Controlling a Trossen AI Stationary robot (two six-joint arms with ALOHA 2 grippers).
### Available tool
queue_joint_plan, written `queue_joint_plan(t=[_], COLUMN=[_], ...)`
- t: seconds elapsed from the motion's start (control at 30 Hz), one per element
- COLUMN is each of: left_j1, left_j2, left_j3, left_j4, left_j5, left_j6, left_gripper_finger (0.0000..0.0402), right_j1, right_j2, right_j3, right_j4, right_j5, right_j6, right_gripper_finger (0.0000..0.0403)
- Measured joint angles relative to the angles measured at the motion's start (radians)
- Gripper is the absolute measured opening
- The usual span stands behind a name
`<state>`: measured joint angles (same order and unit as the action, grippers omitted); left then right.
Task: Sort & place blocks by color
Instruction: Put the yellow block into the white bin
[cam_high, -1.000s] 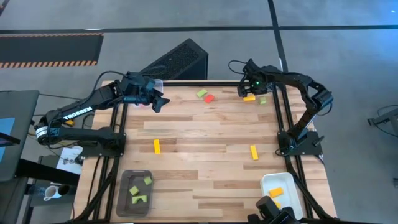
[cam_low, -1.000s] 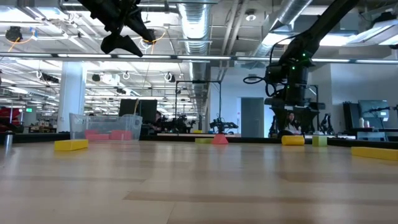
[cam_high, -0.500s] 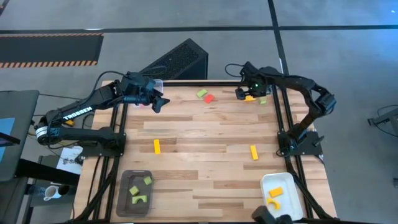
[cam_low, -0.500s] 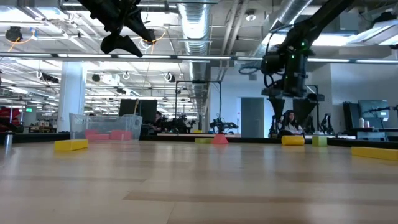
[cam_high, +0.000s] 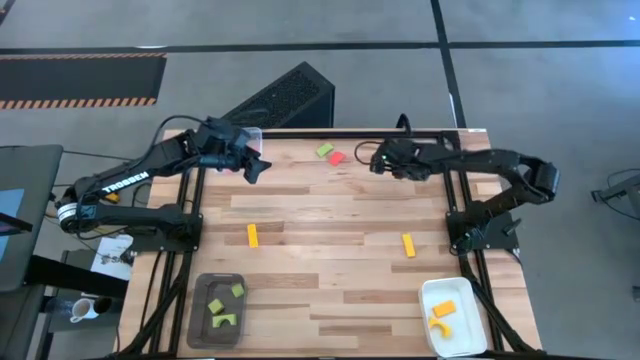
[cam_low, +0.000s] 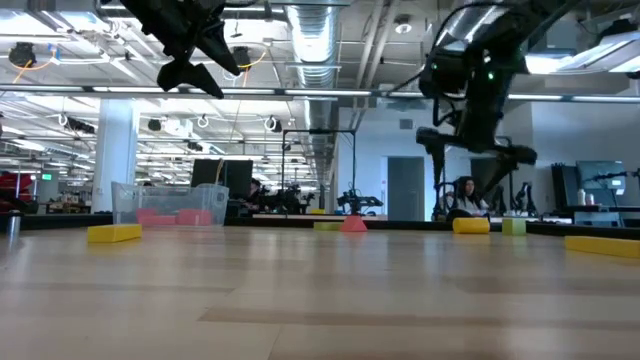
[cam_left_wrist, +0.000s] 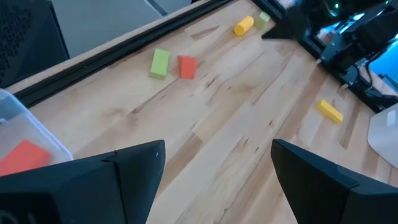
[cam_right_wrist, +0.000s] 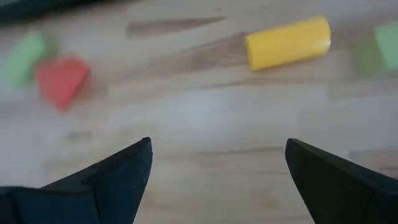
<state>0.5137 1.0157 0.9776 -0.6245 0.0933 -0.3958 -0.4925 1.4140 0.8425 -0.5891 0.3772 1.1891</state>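
Above the table's far edge, the right gripper (cam_high: 377, 160) hovers with fingers spread near the red block (cam_high: 336, 158), holding nothing.

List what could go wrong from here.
1. The open right claw hangs near the close-set green block and red block; closing on one could shove or catch the other.
2. The yellow cylinder looks round, so a nudge might roll it.
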Motion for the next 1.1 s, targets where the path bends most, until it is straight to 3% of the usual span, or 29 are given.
queue_joint_plan(t=[0.33,0.57,0.93,1.1], left_j1=[0.0,0.0,0.0,0.0], left_j2=[0.0,0.0,0.0,0.0], left_j3=[-0.013,-0.013,-0.013,-0.014], left_j4=[0.023,0.048,0.048,0.048], left_j5=[0.005,0.013,0.026,0.026], left_j6=[0.01,0.01,0.025,0.037], left_gripper_finger=[0.0275,0.0275,0.0275,0.0274], right_j1=[-0.13,-0.18,-0.221,-0.246], right_j2=[0.039,0.106,0.189,0.221], right_j3=[-0.082,-0.081,-0.073,-0.037], right_j4=[0.087,0.267,0.23,0.203], right_j5=[0.054,0.018,-0.038,-0.042], right_j6=[0.413,0.487,0.749,0.778], right_gripper_finger=[0.0383,0.0379,0.0379,0.0378])
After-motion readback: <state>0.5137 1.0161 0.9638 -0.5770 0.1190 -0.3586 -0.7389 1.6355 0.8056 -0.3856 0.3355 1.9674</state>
